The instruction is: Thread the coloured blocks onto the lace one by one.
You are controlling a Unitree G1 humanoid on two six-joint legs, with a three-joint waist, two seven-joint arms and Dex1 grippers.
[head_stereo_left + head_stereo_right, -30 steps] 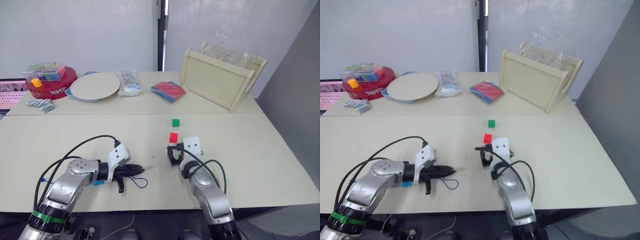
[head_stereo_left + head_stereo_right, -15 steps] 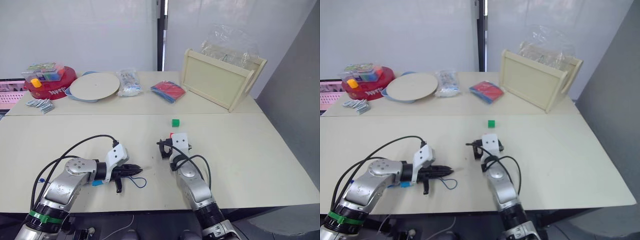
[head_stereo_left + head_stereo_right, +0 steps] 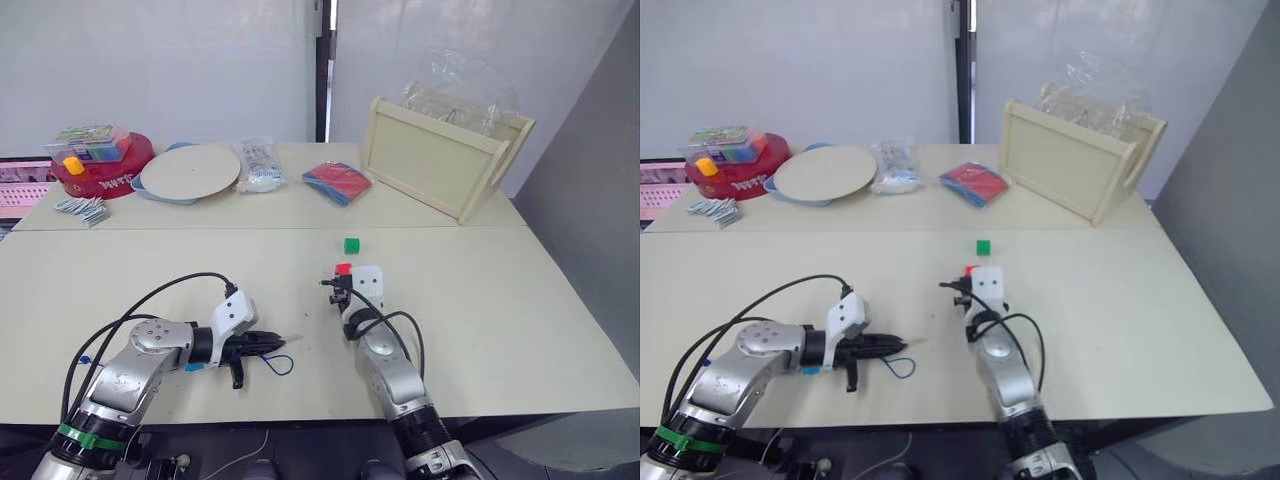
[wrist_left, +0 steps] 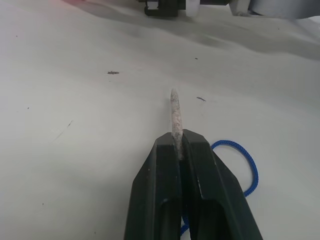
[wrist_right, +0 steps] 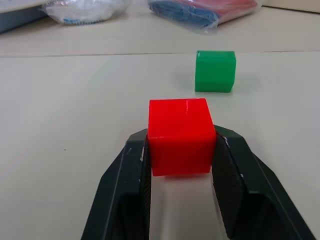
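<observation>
The lace (image 4: 174,112) is lying near the front of the table (image 3: 520,330), its pale stiff tip poking out from between the black fingers of the left gripper (image 4: 180,145), which is pinching tight on it while the blue cord is looping on the tabletop just behind. Nothing is sitting between that tip and the right gripper (image 5: 181,142), which is nearby and squeezing a red block (image 5: 181,135) between its two fingers, the fingers pressing on the block's flat sides. The block is a glossy cube with crisp edges. Beyond it, apart, a green block (image 5: 215,70) of the same shape is resting on the table.

Further back, a pale wooden tray (image 3: 440,160) is standing tilted on its edge with crinkled clear plastic (image 3: 465,90) bunched behind it. A flat red and blue packet (image 3: 337,181) is lying beside a clear bag (image 3: 257,165), then a round pale plate (image 3: 190,171). A red round tub (image 3: 100,170) is carrying a small clear box of coloured bits on top.
</observation>
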